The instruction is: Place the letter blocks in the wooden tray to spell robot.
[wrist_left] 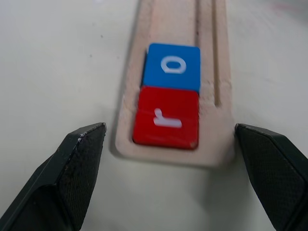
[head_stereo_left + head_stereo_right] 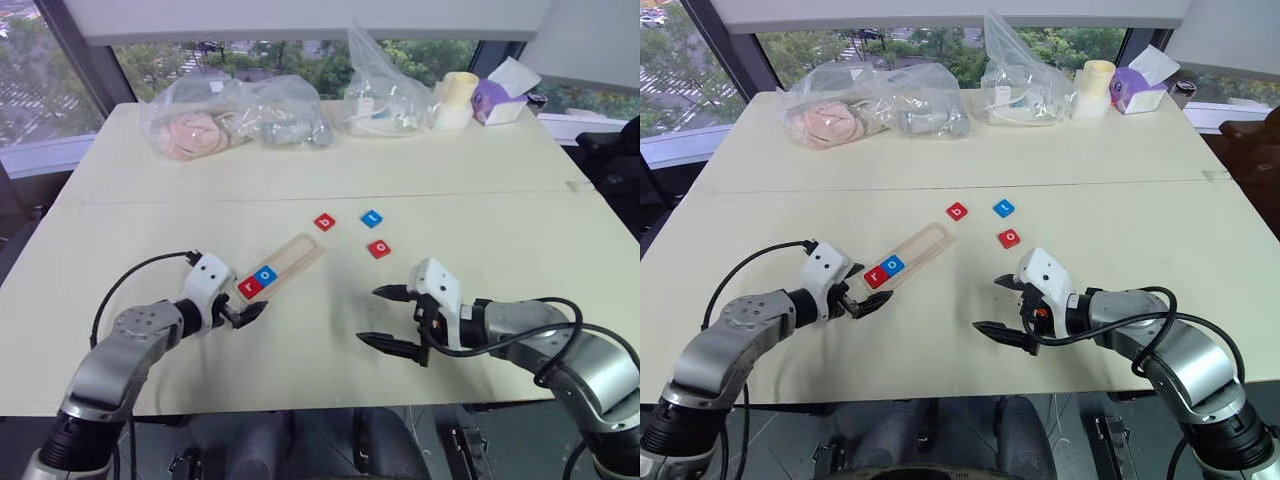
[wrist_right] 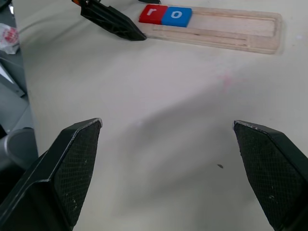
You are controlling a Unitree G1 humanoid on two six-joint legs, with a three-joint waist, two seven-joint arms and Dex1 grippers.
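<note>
Bright, even daylight comes from the windows (image 2: 60,90) behind the table (image 2: 480,180), throwing only soft shadows beneath the arms, with mild glare on the plastic bags (image 2: 240,115), while the left wrist view is slightly blurred on the near tiles (image 1: 168,115).

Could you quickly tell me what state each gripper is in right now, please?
Left gripper: open, holding nothing, fingers either side of the wooden tray end.
Right gripper: open, empty, over bare table.
</note>
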